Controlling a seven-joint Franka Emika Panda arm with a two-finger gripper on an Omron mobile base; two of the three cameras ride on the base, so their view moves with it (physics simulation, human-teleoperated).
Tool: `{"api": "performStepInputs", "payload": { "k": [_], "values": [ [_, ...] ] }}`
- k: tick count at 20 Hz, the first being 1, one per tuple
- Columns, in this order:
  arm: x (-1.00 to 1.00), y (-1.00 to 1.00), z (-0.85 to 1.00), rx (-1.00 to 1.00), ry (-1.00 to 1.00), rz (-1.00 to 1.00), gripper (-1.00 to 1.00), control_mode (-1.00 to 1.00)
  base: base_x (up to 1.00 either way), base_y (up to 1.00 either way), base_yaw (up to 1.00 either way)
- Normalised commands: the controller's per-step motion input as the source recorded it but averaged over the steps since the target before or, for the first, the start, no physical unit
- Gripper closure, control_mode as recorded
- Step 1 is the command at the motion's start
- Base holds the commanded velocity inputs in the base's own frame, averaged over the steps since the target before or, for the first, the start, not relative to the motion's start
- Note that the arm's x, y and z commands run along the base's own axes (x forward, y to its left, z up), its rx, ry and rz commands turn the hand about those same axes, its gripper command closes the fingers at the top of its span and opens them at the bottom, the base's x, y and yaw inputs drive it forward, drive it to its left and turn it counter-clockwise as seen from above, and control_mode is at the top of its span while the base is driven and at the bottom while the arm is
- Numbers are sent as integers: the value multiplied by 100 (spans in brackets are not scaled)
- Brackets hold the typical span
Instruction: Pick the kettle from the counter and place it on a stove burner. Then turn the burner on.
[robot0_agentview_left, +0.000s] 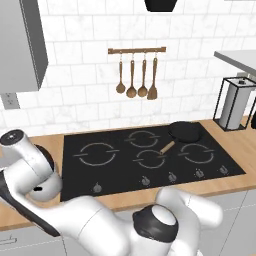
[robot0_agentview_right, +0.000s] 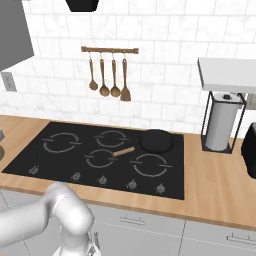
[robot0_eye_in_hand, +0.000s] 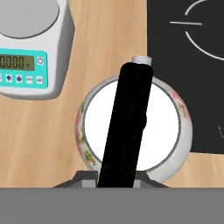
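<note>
The kettle (robot0_eye_in_hand: 131, 127) stands on the wood counter (robot0_eye_in_hand: 43, 131) just beside the black cooktop (robot0_eye_in_hand: 183, 87). From above it is round and white with a floral rim, a short spout and a black arched handle (robot0_eye_in_hand: 127, 122). My gripper (robot0_eye_in_hand: 116, 177) is right over it, the fingertips (robot0_eye_in_hand: 87, 177) pressed against either side of the handle, shut on it. The largest burner ring (robot0_agentview_left: 97, 154) (robot0_agentview_right: 61, 142) lies at the cooktop's left end, nearest the kettle; an arc of a burner ring (robot0_eye_in_hand: 205, 30) shows in the hand view. My arm bends down over the counter left of the cooktop.
A grey digital scale (robot0_eye_in_hand: 26, 43) sits close beside the kettle. A black frying pan (robot0_agentview_left: 185, 131) (robot0_agentview_right: 156, 140) rests on a back burner. Knobs (robot0_agentview_left: 145, 181) line the cooktop's front edge. A paper towel holder (robot0_agentview_left: 235, 102) stands on the right; utensils (robot0_agentview_left: 136, 75) hang on the wall.
</note>
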Motion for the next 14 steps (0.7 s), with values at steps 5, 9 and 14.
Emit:
{"api": "performStepInputs", "payload": {
  "k": [5,9,14],
  "values": [
    [0,-57,46,1,-3,2,100,-100,0,0,0],
    [22,-69,38,0,0,0,100,-100,0,0,0],
    [33,-74,18,1,0,0,100,-100,0,0,0]
  ]
}}
